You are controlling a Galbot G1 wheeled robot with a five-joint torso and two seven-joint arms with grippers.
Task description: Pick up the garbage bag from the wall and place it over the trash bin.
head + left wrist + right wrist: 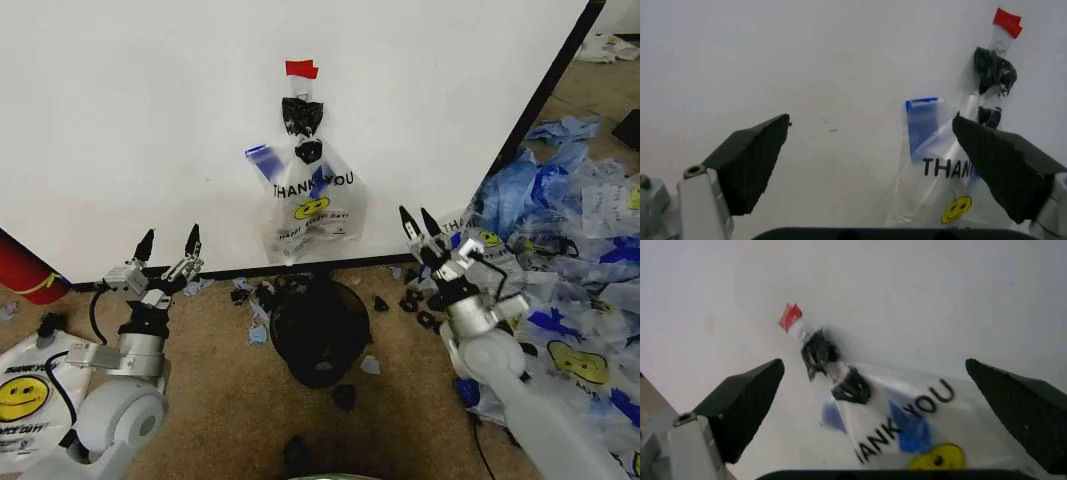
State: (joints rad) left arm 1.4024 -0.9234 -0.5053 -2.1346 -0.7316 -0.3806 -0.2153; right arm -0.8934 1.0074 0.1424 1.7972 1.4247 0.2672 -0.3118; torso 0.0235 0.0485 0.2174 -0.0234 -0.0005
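The wall (150, 120) holds the garbage bag (312, 200) under red tape (301, 69), above the trash bin (318, 330), whose inside is too dark to make out. Left gripper (169, 240) and right gripper (420, 222) flank the bag, raised, fingers apart, holding nothing. The left wrist view shows a blue handle strip (923, 122).

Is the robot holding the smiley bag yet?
No, the garbage bag hangs on the wall, with both hands open and apart from it.
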